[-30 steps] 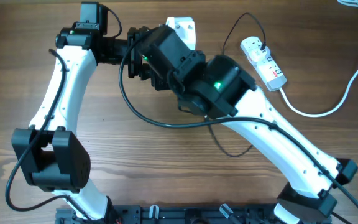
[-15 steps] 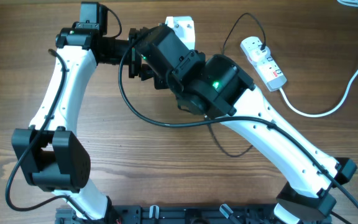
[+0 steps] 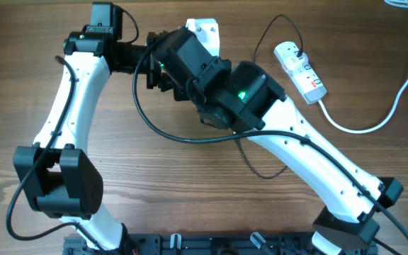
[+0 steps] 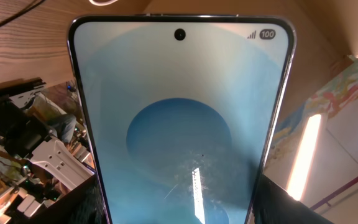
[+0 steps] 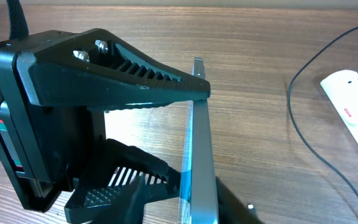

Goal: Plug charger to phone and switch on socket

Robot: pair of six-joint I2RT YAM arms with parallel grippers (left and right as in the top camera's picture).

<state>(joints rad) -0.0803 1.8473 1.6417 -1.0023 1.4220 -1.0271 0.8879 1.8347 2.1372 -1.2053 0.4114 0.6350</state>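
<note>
While your left end effector (image 5: 190, 134) clamps the phone (image 4: 179, 124), its long axis points at your right end effector (image 5: 188, 210), whose state you cannot tell.

Even bright light w/ soft shadows on table (image 3: 154, 191); lamp glare reflected on phone (image 4: 179, 124) screen

the overhead camera looks straight down from well above on the brown wood-grain table (image 3: 190, 191), with the short white oblong power strip (image 3: 300, 69) at its upper right. the left wrist camera sits very close to the flat smartphone with the pale blue screen (image 4: 180, 124), face-on, so the screen fills most of the frame. the right wrist camera looks down at the table from well above, sees that smartphone (image 5: 199, 162) edge-on, and shares the power strip (image 5: 353, 93) with the overhead view.
</note>
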